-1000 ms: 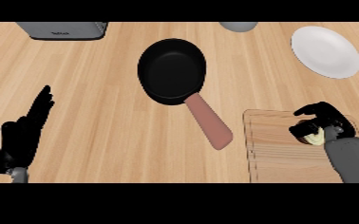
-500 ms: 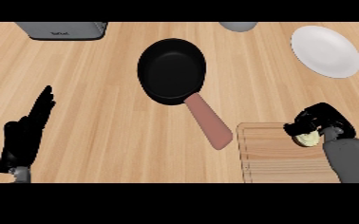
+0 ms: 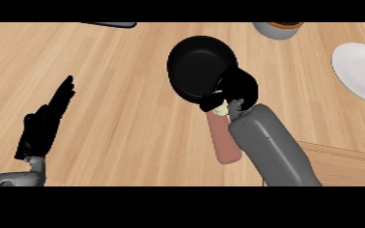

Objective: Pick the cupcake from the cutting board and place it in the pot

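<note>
The black pot (image 3: pixel 196 65) lies on the wooden counter at upper centre, its reddish-brown handle (image 3: pixel 222 142) pointing toward me. My right hand (image 3: pixel 236 89) hovers over the pot's near rim where the handle begins, fingers curled round the pale cream cupcake (image 3: pixel 221 107), of which only a small part shows. A corner of the light wooden cutting board (image 3: pixel 335 159) shows at the lower right, partly behind my right forearm. My left hand (image 3: pixel 44 125) rests open at the left edge, fingers straight and pointing up.
A white plate (image 3: pixel 351 72) sits at the right edge. A grey bowl (image 3: pixel 278 29) with something brown in it stands at the top right. The edge of a dark appliance (image 3: pixel 110 24) shows at the top.
My right hand has lifted the cupcake off the cutting board and carried it left to the pot's near rim. The view has shifted, so the board now shows only as a corner.
</note>
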